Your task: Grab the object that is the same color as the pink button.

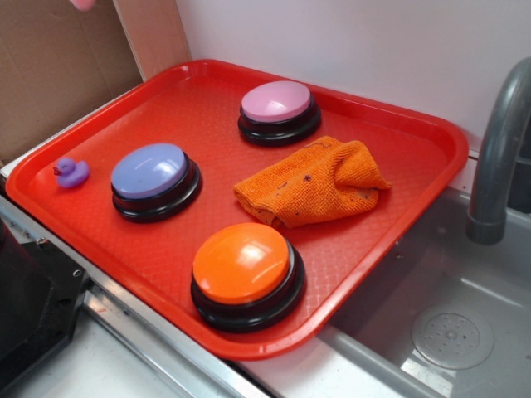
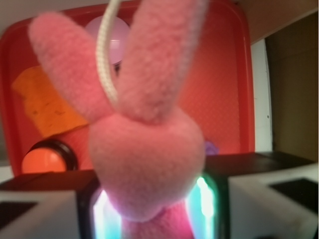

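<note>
In the wrist view the claw [image 2: 149, 209] is clamped on the pink plush toy [image 2: 147, 164], whose round head fills the middle of the picture between the two glowing pads [image 2: 204, 199]. Its two long ears stand upward and a thin white string loop [image 2: 105, 55] runs along the left one. The toy hangs above the red tray [image 2: 227, 89], clear of everything lying there.

From the exterior view only a small pink scrap [image 1: 83, 3] shows at the top edge, far left; the claw itself is out of that picture. On the tray [image 1: 99, 207] the pink button [image 1: 279, 112] sits at the far side. The lavender-blue button [image 1: 155, 180] is to the left, the orange button [image 1: 246, 274] at the near edge. A crumpled orange cloth [image 1: 311, 182] lies between the pink and orange buttons. A tiny purple rubber duck [image 1: 72, 172] stands near the tray's left rim. A grey faucet [image 1: 498, 149] and sink [image 1: 440, 323] lie to the right.
</note>
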Controlling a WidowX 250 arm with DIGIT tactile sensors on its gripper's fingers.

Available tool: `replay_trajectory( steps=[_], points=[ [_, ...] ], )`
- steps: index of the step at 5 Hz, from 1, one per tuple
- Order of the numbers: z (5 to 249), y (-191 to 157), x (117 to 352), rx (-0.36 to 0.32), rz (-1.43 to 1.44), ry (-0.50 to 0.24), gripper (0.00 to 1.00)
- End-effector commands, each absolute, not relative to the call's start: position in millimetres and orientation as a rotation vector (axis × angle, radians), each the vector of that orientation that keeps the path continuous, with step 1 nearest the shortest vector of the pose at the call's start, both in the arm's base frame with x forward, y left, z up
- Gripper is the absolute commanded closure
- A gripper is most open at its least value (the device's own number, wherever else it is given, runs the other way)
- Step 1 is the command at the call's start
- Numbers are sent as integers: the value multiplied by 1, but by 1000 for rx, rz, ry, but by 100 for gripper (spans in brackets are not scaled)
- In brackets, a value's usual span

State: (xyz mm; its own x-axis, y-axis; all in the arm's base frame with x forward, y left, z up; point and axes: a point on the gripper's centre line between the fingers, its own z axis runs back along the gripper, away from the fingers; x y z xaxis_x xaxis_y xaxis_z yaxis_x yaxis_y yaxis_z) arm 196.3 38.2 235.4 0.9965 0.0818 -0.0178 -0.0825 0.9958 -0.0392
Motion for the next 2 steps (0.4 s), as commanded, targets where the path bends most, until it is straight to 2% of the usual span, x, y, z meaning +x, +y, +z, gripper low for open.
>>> replay_trajectory(
  steps=[1, 2],
  points=[
    [258, 30, 178, -36, 67, -113, 100],
    [253, 27, 184, 6, 59, -81, 100]
  ],
)
